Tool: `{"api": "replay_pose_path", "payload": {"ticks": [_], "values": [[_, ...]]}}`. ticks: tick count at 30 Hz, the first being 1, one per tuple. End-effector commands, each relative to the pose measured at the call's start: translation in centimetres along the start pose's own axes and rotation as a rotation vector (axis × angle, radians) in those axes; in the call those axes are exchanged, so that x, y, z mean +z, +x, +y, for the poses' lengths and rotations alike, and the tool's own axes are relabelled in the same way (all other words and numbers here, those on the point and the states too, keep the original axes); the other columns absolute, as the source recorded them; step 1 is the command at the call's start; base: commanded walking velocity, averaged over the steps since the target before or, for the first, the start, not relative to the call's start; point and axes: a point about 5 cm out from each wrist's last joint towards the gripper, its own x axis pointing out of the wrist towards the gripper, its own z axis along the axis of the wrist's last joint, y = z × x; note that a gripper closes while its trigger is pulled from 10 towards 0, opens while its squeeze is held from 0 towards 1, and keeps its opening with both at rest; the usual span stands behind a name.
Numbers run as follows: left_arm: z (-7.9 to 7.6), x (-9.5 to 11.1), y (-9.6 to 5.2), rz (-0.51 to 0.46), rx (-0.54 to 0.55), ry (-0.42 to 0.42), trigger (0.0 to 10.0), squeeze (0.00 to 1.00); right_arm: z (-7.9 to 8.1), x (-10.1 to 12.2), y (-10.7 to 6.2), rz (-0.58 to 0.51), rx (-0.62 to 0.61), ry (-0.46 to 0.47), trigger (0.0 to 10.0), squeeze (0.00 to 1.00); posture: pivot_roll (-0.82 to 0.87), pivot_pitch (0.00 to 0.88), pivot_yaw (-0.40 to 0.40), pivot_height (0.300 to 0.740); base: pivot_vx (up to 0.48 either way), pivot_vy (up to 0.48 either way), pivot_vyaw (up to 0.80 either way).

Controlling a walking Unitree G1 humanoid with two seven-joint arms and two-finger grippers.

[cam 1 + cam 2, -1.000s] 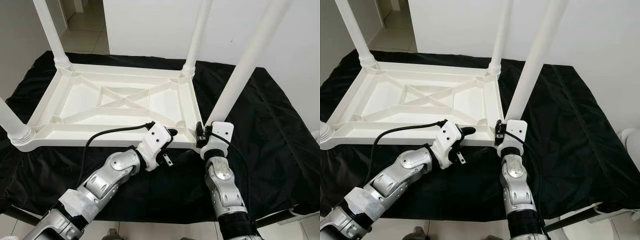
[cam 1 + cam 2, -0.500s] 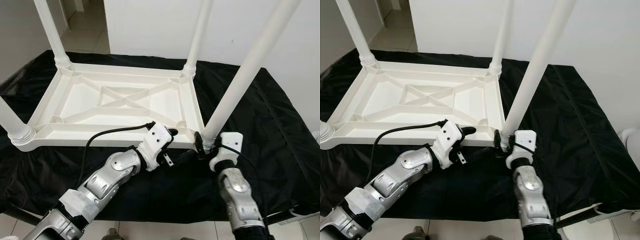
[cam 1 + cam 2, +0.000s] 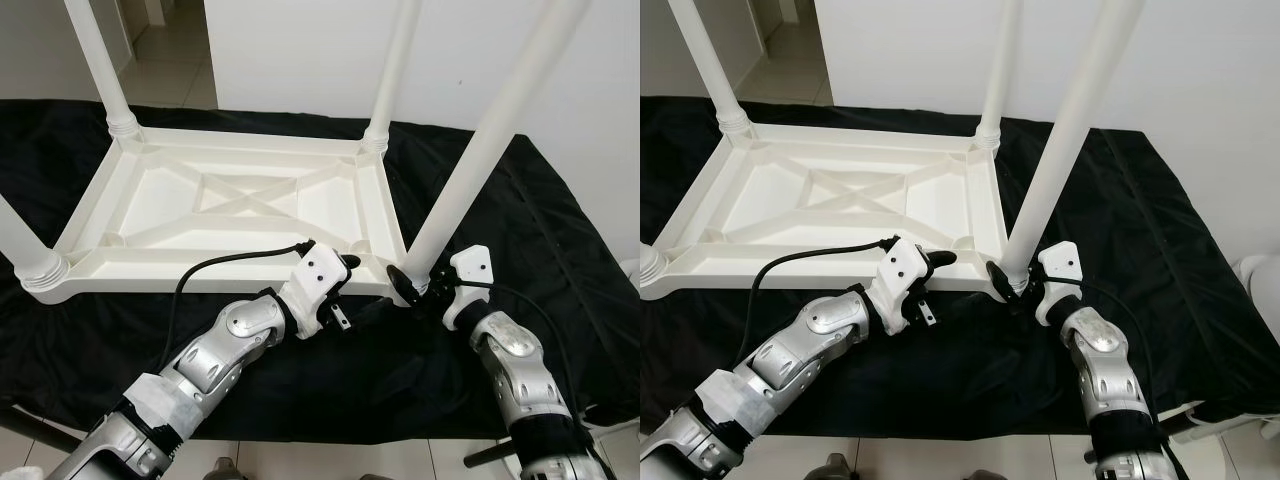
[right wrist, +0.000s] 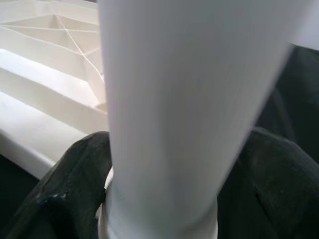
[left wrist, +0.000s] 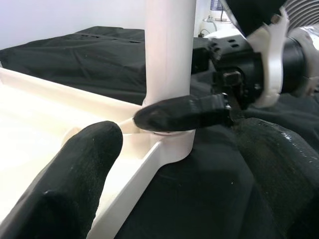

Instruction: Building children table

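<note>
While the upturned table: lies on a black cloth (image 3: 560, 230) with three legs already seated.
Left tool (image 3: 340, 290): fingers spread, one resting on the tabletop frame (image 3: 215, 265), apparently steadying it.
Near-right leg (image 3: 470, 160): upright at its corner socket (image 3: 400, 275), likely being seated.
Right tool (image 3: 415, 288): pinching that leg's base, fingers either side.
Around: white wall behind; nothing blocks the corner.

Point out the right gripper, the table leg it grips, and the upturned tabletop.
right gripper (image 3: 412, 284): left eye view, between its fingertips.
table leg (image 3: 470, 170): left eye view, mid-shaft.
upturned tabletop (image 3: 235, 275): left eye view, near rim.
</note>
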Motion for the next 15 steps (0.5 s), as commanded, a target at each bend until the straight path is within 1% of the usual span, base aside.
{"api": "replay_pose_path", "payload": {"ticks": [1,3,5,6,7,8,9,15], "values": [[-1.0,0.1,-0.1,0.004,-0.24,0.019,10.0,0.0,-0.1,-0.3,0.4,0.025,0.041,-0.002,10.0,0.0,0.01,0.0,-0.046,0.74,0.0,0.0,0.0],[-1.0,0.2,-0.1,0.002,-0.239,0.018,10.0,0.0,0.1,-0.2,1.1,0.036,0.073,-0.02,10.0,0.0,0.02,0.0,-0.047,0.74,0.0,0.0,0.0],[-1.0,0.2,-0.1,0.002,-0.239,0.018,10.0,0.0,0.1,-0.2,1.1,0.036,0.073,-0.02,10.0,0.0,0.02,0.0,-0.047,0.74,0.0,0.0,0.0],[-1.0,0.2,-0.1,0.001,-0.237,0.017,10.0,0.0,0.2,-0.3,1.5,0.037,0.098,-0.025,5.9,0.0,0.02,0.0,-0.049,0.74,0.0,0.0,0.0],[-1.0,0.2,-0.1,0.001,-0.237,0.017,10.0,0.0,0.2,-0.3,1.5,0.037,0.098,-0.025,5.9,0.0,0.02,0.0,-0.049,0.74,0.0,0.0,0.0],[-1.0,0.2,0.0,-0.001,-0.233,0.018,10.0,0.0,0.6,-0.5,1.9,0.041,0.138,-0.023,0.0,0.0,0.02,0.0,-0.051,0.74,0.0,0.0,0.0],[-1.0,0.2,0.0,-0.001,-0.232,0.017,10.0,0.0,0.7,-0.6,1.9,0.043,0.158,-0.008,0.0,0.0,0.02,0.0,-0.054,0.74,0.0,0.0,0.0],[-1.1,0.2,0.0,-0.004,-0.228,0.014,10.0,0.0,1.0,-1.1,1.7,0.051,0.178,0.002,0.0,0.0,0.02,0.0,-0.057,0.74,0.0,0.0,0.0]]}}
